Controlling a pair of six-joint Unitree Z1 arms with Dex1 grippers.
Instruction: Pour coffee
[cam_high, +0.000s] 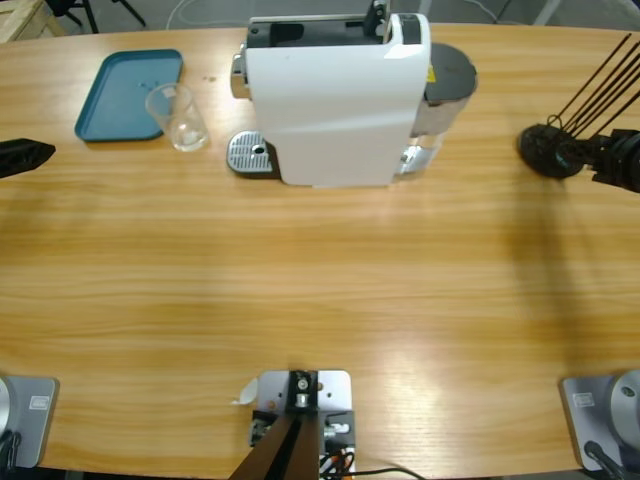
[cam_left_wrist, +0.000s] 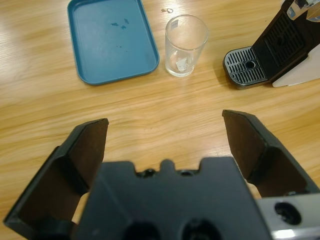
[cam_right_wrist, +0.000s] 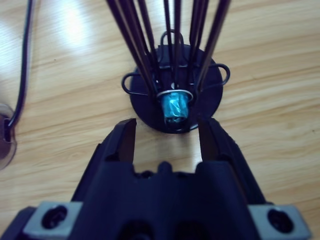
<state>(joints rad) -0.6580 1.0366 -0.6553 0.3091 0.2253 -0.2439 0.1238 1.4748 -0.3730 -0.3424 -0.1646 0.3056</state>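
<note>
Clear glass (cam_left_wrist: 186, 45), upright, mouth up, its long axis vertical, stands between the tray (cam_left_wrist: 111, 40) and the machine's (cam_high: 338, 98) drip grate (cam_left_wrist: 246, 66), well ahead of my left gripper (cam_left_wrist: 165, 150), whose jaws are wide and empty. I see no coffee in it, only something small at the bottom. My right gripper (cam_right_wrist: 167, 137) is part-open before the blue capsule (cam_right_wrist: 174, 107) in the wire rack (cam_right_wrist: 172, 95). Risks, as I judge: I knock over the light glass, or snag the wires and drag the rack.

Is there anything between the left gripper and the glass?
No. In the left wrist view only bare wooden table lies between the open left gripper and the glass. The blue tray sits off to one side.
</note>
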